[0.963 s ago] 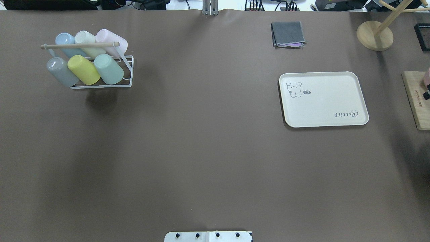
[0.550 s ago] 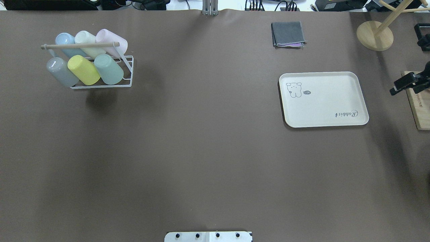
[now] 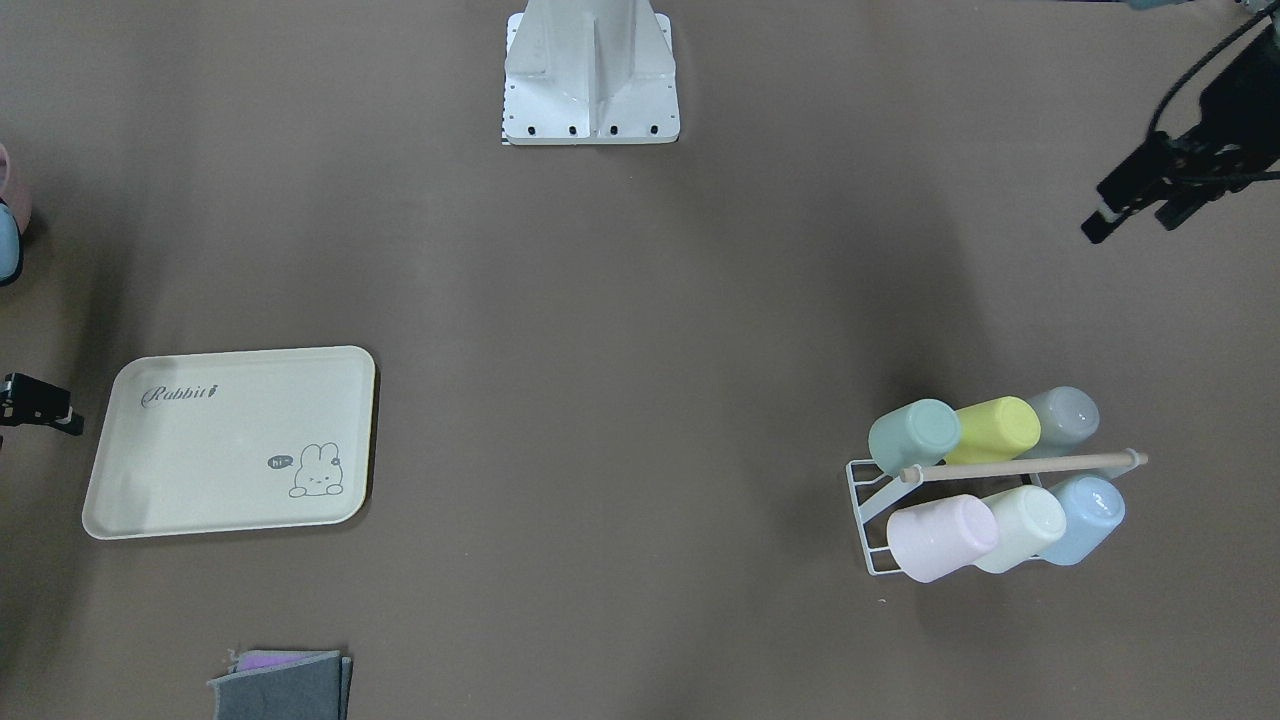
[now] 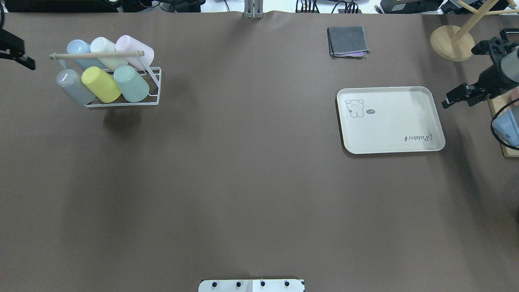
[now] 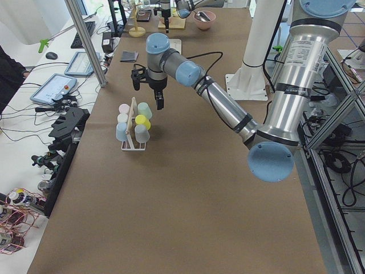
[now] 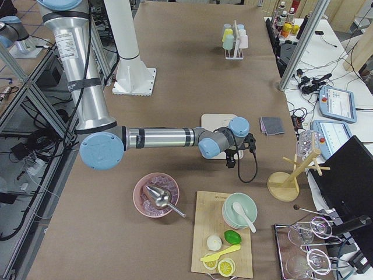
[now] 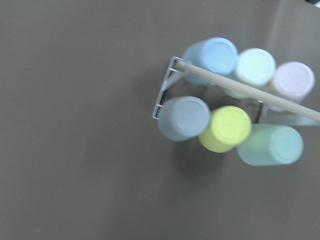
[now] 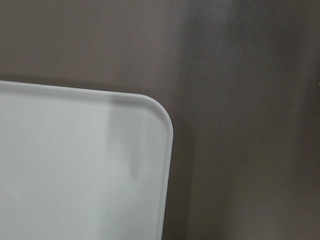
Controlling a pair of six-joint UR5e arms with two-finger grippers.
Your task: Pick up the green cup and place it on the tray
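The green cup [image 4: 131, 83] lies tilted on a white wire rack [image 4: 156, 87], at the right end of its near row, beside a yellow cup [image 4: 101, 84]. It also shows in the front view [image 3: 913, 435] and in the left wrist view [image 7: 272, 145]. The cream tray [image 4: 391, 134] lies flat and bare at the right, and its corner shows in the right wrist view [image 8: 75, 165]. My left gripper [image 3: 1130, 225] hovers open and empty to the left of the rack. My right gripper [image 4: 458, 103] hovers open and empty just off the tray's right edge.
The rack holds several other pastel cups under a wooden rod [image 4: 95, 54]. A folded grey cloth [image 4: 348, 41] lies beyond the tray. A wooden stand [image 4: 452, 42] and a wooden board [image 4: 500, 121] sit at the far right. The robot base [image 4: 251, 285] is at the near edge.
Both arms have come into the overhead view. The right gripper moved in from the right edge toward the tray. The left gripper appeared at the left edge by the rack.
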